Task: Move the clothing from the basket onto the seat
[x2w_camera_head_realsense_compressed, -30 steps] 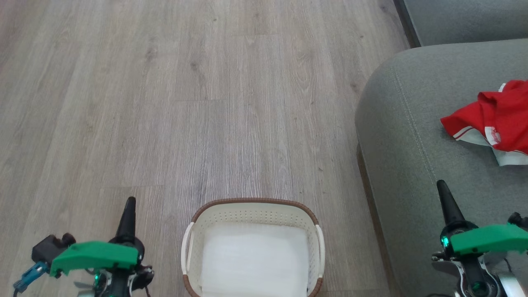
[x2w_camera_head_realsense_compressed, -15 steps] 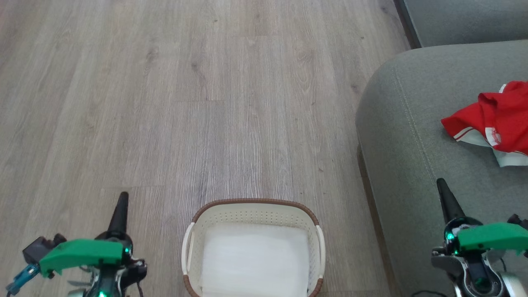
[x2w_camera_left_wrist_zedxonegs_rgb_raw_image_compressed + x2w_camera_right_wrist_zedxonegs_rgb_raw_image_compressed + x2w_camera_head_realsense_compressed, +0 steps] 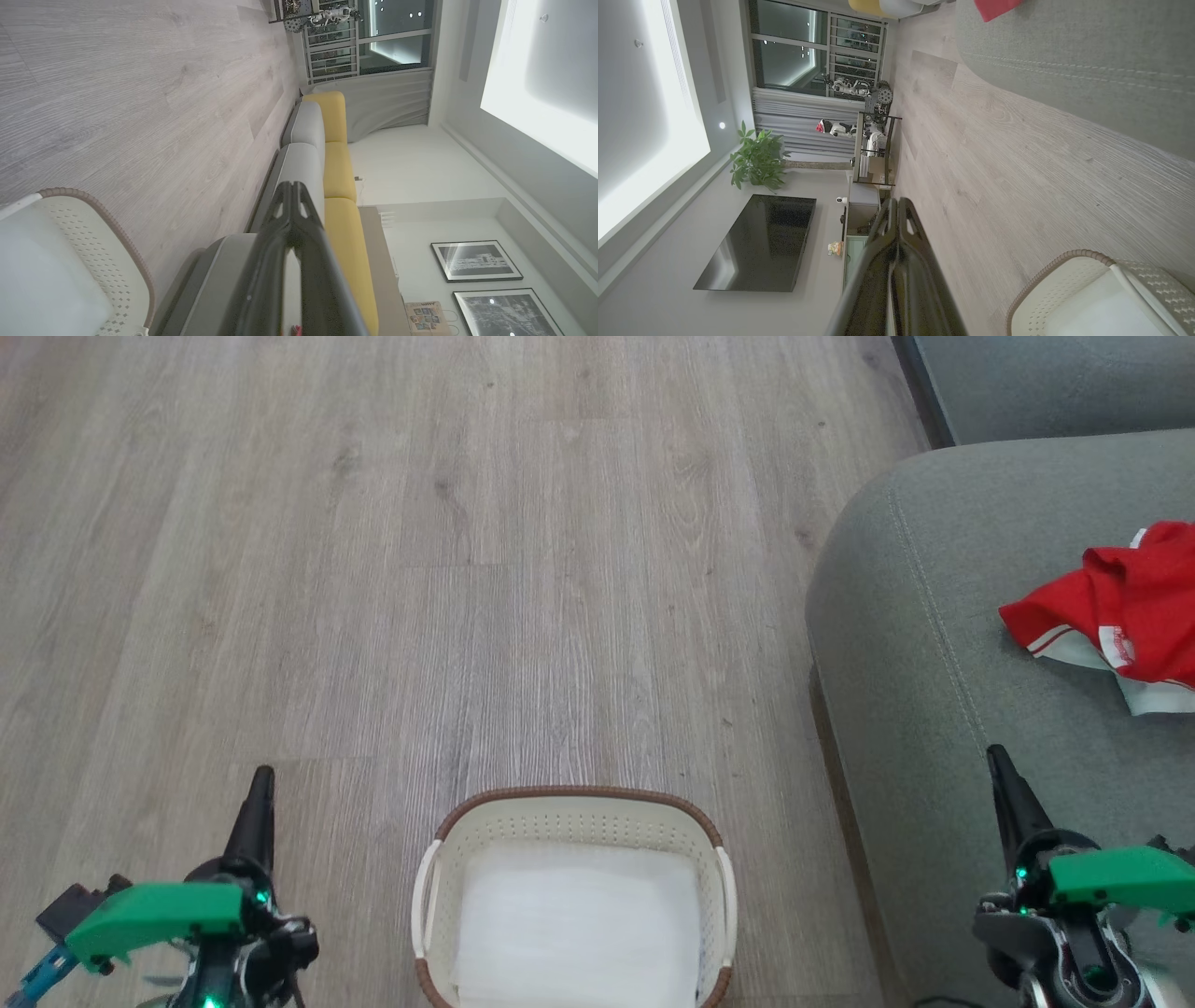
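left tool (image 3: 264,777): slides left, farther from the basket (image 3: 574,794) | right tool (image 3: 997,758): green mount sinks slightly toward the bottom edge

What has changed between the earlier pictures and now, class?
The left gripper drifted leftward, away from the basket, staying shut and empty. The right gripper barely shifted. Basket and the clothing on the seat stayed put.

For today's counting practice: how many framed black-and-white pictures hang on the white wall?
2. In the left wrist view's lower right: one framed black-and-white picture, and a second below it, cut by that view's edge. More may be hidden.
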### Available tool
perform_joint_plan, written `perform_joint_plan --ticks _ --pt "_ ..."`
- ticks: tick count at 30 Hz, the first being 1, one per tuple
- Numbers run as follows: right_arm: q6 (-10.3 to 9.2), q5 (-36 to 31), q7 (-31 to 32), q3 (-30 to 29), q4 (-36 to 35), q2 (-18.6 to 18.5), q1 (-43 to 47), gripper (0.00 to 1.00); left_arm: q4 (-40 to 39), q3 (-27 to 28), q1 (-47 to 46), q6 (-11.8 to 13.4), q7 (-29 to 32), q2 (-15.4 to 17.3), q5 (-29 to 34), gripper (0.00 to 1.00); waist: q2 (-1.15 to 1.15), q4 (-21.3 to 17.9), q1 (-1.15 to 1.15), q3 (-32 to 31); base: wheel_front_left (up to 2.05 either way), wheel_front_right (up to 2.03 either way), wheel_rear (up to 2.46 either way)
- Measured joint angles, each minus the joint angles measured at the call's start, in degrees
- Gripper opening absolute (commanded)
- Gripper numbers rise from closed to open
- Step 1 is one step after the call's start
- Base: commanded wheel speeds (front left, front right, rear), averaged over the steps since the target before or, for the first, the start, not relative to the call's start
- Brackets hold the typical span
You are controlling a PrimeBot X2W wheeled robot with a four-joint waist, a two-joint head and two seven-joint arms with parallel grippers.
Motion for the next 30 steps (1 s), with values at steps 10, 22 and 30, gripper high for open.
perform_joint_plan --ticks 10,22,30 --pt "0.0 5.03 1.7 -1.21 0.47 1.18 -1.16 0.0 0.0 0.98 -0.63 -0.87 1.56 -0.04 -6.13 0.0 0.0 0.08 0.0 -0.1 0.0 0.0 0.0" --pt "0.0 6.62 2.2 -1.83 0.78 1.42 -1.21 0.0 0.0 1.83 -0.96 -1.12 2.02 -0.15 -7.89 0.0 0.0 0.09 0.0 -0.12 0.0 0.0 0.0" --pt "0.0 6.62 2.2 -1.88 0.78 1.46 -1.21 0.0 0.0 1.88 -0.96 -1.12 2.03 -0.19 -7.89 0.0 0.0 0.09 0.0 -0.12 0.0 0.0 0.0"
